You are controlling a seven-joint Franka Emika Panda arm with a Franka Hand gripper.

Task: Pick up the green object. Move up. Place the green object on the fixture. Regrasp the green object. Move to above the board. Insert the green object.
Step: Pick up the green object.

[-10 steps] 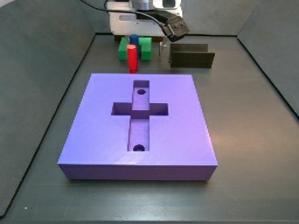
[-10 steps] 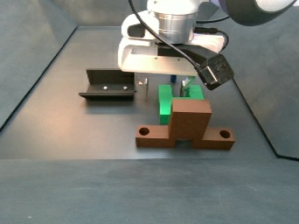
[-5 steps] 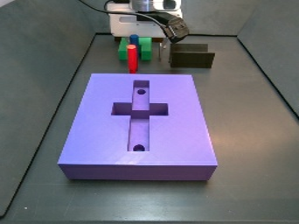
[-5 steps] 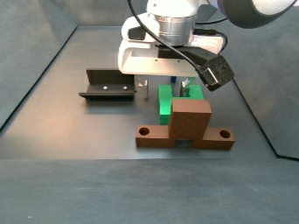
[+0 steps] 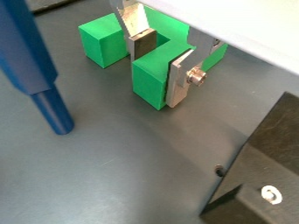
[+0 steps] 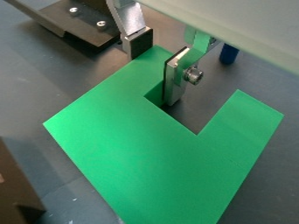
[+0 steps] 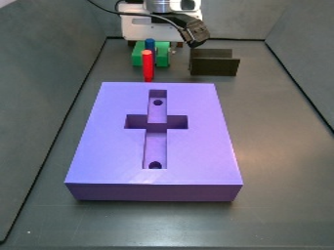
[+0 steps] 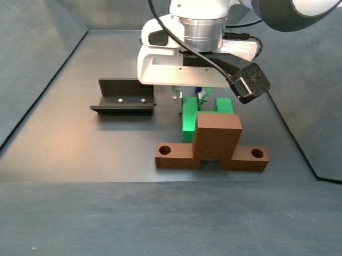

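1 green object (image 8: 191, 115), 1 fixture (image 8: 123, 97), 1 board (image 7: 156, 142), 1 pincer (image 5: 159, 59)

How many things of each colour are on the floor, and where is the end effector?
Green: 1, the green object
Red: 1, the red peg
Blue: 1, the blue piece
Purple: 1, the board
Brown: 1, the wooden block
Dark: 1, the fixture
Total: 6
The end effector straddles a green prong.

The dark grey floor (image 7: 287, 146) carries the purple board (image 7: 196, 146) at frame centre. At upper frame stand the green object (image 7: 136, 54), red peg (image 7: 148, 64), fixture (image 7: 216, 65); the gripper (image 7: 162, 41) hangs above them.
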